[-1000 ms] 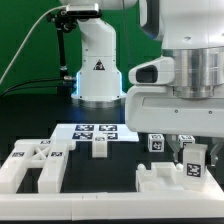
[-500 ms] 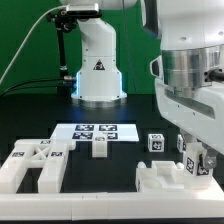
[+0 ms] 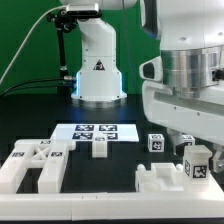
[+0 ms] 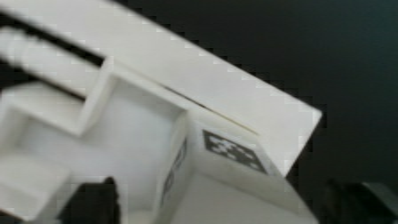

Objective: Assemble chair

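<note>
A robot arm (image 3: 190, 75) reaches down over the exterior view's right side of a black bench (image 3: 110, 200), where loose white chair parts lie scattered. Directly beneath the arm stands a small tagged block (image 3: 197, 162), upright, just beside a low stepped part (image 3: 160, 181) at the front; whether the block rests on that part or hangs just above it cannot be told. In the wrist view the two dark fingers (image 4: 95, 200) sit well apart on either side of a white part bearing a square tag, which appears to be the same tagged block (image 4: 228, 150), with a dark strip showing beside one finger. The picture is too blurred to say whether they grip the part or only straddle it. On the exterior view's left lies a larger frame-like part (image 3: 30, 168) with several tags, untouched. Near the middle sit a short T-shaped part (image 3: 100, 147) and, further to the exterior view's right, a small cube (image 3: 155, 143), each apart from its neighbours. Behind them the flat marker board (image 3: 95, 130) lies on the bench. Judging from this, the chair is at an early stage: no parts are clearly joined, the work centres on the tagged block, and the frame, the T-shaped part and the cube are all yet to be fitted.
</note>
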Controlling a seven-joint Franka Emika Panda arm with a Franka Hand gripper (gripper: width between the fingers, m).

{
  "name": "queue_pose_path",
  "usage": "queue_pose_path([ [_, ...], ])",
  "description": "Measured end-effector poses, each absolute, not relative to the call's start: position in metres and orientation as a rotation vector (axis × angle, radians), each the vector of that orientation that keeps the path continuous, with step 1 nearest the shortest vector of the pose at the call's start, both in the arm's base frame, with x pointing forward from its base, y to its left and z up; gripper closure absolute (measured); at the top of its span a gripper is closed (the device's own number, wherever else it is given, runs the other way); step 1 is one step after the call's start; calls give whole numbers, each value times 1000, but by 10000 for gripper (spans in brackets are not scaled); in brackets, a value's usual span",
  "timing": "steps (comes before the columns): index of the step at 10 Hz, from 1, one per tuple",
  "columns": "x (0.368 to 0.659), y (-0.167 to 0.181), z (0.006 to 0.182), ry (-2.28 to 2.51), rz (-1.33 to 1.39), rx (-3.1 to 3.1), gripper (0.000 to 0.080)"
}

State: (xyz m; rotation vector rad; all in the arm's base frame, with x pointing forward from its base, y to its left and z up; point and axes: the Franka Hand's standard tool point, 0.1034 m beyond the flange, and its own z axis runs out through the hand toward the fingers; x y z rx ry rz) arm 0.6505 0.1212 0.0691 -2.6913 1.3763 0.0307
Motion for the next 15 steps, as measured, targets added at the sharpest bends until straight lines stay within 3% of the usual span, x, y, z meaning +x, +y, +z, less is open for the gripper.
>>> queue_pose_path([
  [1,650,126,67,1104,1,-2816,169],
  [2,649,130,67,997,-2,-2853,155],
  [5,650,128,67,760,-18,-2927,151],
  [7,653,119,67,190,-76,-3063,150],
  [9,655,120,67,198,-97,-3060,150],
  [10,655,120,67,209,-97,-3059,239],
  [11,655,121,67,309,-92,-3046,239],
  [12,655,120,67,398,-88,-3034,439],
  [13,655,119,67,469,-85,-3022,511],
  [15,655,119,67,781,-72,-2957,511],
])
